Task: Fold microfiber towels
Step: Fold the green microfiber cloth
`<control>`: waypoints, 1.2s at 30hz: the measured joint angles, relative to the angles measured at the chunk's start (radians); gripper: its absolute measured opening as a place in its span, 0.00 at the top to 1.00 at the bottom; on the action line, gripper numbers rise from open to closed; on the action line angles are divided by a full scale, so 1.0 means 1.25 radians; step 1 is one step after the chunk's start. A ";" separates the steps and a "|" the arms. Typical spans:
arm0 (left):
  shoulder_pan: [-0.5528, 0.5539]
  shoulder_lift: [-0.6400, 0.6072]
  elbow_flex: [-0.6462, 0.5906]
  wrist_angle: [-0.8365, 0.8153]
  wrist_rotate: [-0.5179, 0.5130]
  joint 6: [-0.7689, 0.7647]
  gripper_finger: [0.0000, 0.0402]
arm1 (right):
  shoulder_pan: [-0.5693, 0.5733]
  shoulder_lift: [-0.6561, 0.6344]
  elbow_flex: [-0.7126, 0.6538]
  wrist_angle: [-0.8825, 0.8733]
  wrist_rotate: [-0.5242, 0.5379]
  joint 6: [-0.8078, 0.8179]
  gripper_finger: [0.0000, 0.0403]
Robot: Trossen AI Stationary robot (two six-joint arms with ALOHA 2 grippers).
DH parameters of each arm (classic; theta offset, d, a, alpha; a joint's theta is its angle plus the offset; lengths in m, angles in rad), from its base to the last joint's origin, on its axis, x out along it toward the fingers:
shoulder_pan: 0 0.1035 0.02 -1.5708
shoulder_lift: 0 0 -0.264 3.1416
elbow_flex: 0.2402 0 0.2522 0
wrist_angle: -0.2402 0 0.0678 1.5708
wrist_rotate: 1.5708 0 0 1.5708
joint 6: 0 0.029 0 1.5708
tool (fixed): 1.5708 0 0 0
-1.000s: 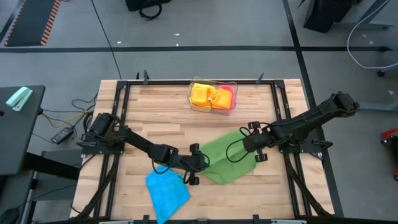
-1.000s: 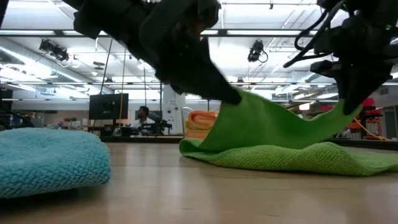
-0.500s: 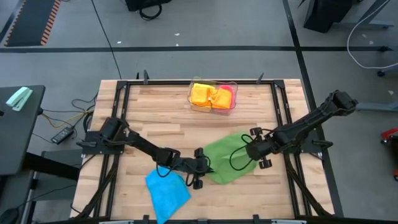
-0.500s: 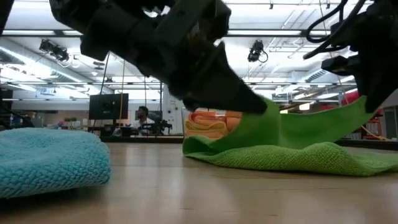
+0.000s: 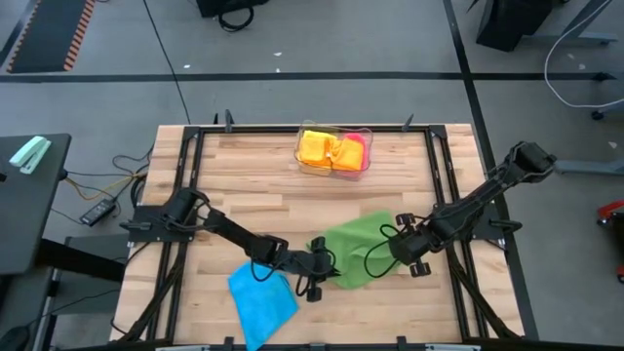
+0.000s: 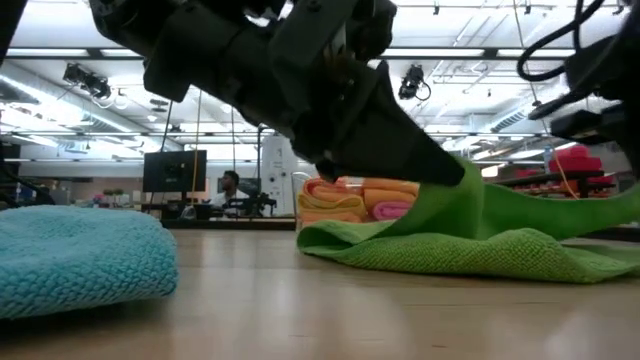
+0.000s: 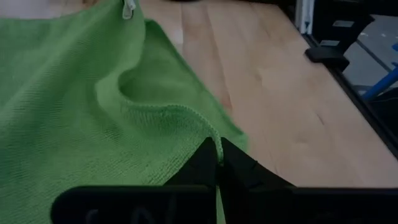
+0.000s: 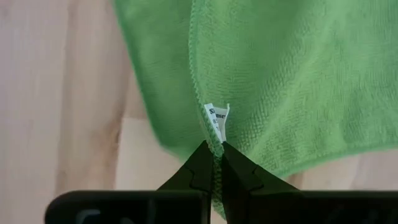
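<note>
A wooden table [image 5: 244, 175] seen from above, with two dark robot arms reaching in from its sides. Toward the left front edge lies a blue towel [image 5: 262, 298], loosely laid in an uneven shape and untouched. Just beside it, the left gripper [image 5: 331, 265] is clenched on the near-left edge of a green towel [image 5: 359, 241] (the wrist camera shows the hem pinched between its two closed fingers [image 7: 202, 165]). The green towel sits at the middle right of the table, partly doubled over itself, its lower layer flat on the wood and its upper layer lifted. At the towel's right side, the right gripper [image 5: 388, 255] is also clamped on an edge, gripping the corner that carries a small white label [image 8: 216, 116]. At the table's far edge, well apart from both arms, a clear plastic tray [image 5: 334, 169] holds orange, yellow and pink towels [image 5: 331, 148].
</note>
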 joint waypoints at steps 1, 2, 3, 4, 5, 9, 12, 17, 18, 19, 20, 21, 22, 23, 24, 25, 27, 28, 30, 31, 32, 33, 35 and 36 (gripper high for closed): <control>0.000 0.000 0.002 -0.002 0.000 0.002 0.98 | 0.008 0.002 -0.001 -0.001 -0.005 0.014 0.94; 0.000 0.000 0.003 -0.009 0.001 0.001 0.98 | 0.017 0.008 -0.001 0.001 -0.007 0.025 0.94; 0.000 0.000 0.002 -0.013 0.002 -0.004 0.97 | 0.025 0.014 -0.001 0.003 -0.007 0.032 0.94; 0.000 0.000 0.001 -0.015 0.004 -0.006 0.96 | 0.034 0.019 -0.001 0.003 -0.008 0.040 0.94; -0.001 0.000 0.001 -0.017 0.011 -0.007 0.95 | 0.042 0.025 -0.001 0.008 -0.007 0.045 0.94; -0.004 0.000 0.002 -0.031 0.045 -0.010 0.93 | 0.058 0.064 -0.001 0.025 -0.007 0.052 0.94; -0.011 0.000 0.002 -0.035 0.052 -0.010 0.95 | 0.059 0.098 -0.001 0.026 -0.007 0.053 0.94; -0.018 0.000 0.002 -0.049 0.053 -0.010 0.98 | 0.058 0.145 -0.001 0.032 -0.026 0.053 0.91; -0.018 0.000 0.002 -0.049 0.053 -0.010 0.97 | 0.058 0.150 -0.001 0.037 -0.033 0.053 0.90; -0.018 0.000 0.002 -0.050 0.054 -0.010 0.97 | 0.058 0.152 -0.001 0.040 -0.039 0.053 0.88; -0.018 0.000 0.002 -0.050 0.055 -0.010 0.96 | 0.058 0.152 -0.001 0.043 -0.045 0.053 0.86; -0.018 0.000 0.002 -0.049 0.056 -0.010 0.94 | 0.058 0.151 -0.001 0.052 -0.048 0.053 0.83; -0.018 0.000 0.002 -0.049 0.056 -0.010 0.93 | 0.058 0.148 -0.001 0.059 -0.049 0.056 0.80; -0.017 0.000 0.002 -0.049 0.056 -0.010 0.92 | 0.058 0.145 -0.001 0.059 -0.049 0.060 0.77; -0.017 0.000 0.002 -0.048 0.056 -0.010 0.91 | 0.058 0.142 -0.001 0.059 -0.049 0.064 0.74; -0.017 0.000 0.002 -0.048 0.056 -0.008 0.91 | 0.058 0.140 -0.001 0.059 -0.049 0.068 0.71; -0.018 0.000 0.002 -0.048 0.056 -0.004 0.91 | 0.058 0.139 -0.001 0.060 -0.049 0.073 0.65; -0.018 0.000 0.002 -0.048 0.057 -0.004 0.91 | 0.058 0.139 -0.001 0.060 -0.049 0.074 0.62; -0.018 0.000 0.002 -0.048 0.073 -0.003 0.92 | 0.058 0.139 -0.001 0.062 -0.049 0.080 0.57; -0.018 0.000 0.002 -0.048 0.084 -0.003 0.92 | 0.058 0.139 -0.001 0.063 -0.049 0.085 0.55; -0.018 0.000 0.002 -0.048 0.088 -0.003 0.92 | 0.058 0.139 -0.001 0.065 -0.049 0.090 0.53; -0.018 0.000 0.002 -0.048 0.089 -0.003 0.92 | 0.058 0.139 -0.001 0.066 -0.049 0.094 0.52; -0.017 0.000 0.002 -0.048 0.089 0.002 0.90 | 0.058 0.139 -0.001 0.066 -0.049 0.106 0.50; -0.017 0.000 0.002 -0.048 0.089 0.004 0.89 | 0.058 0.139 -0.001 0.066 -0.049 0.111 0.49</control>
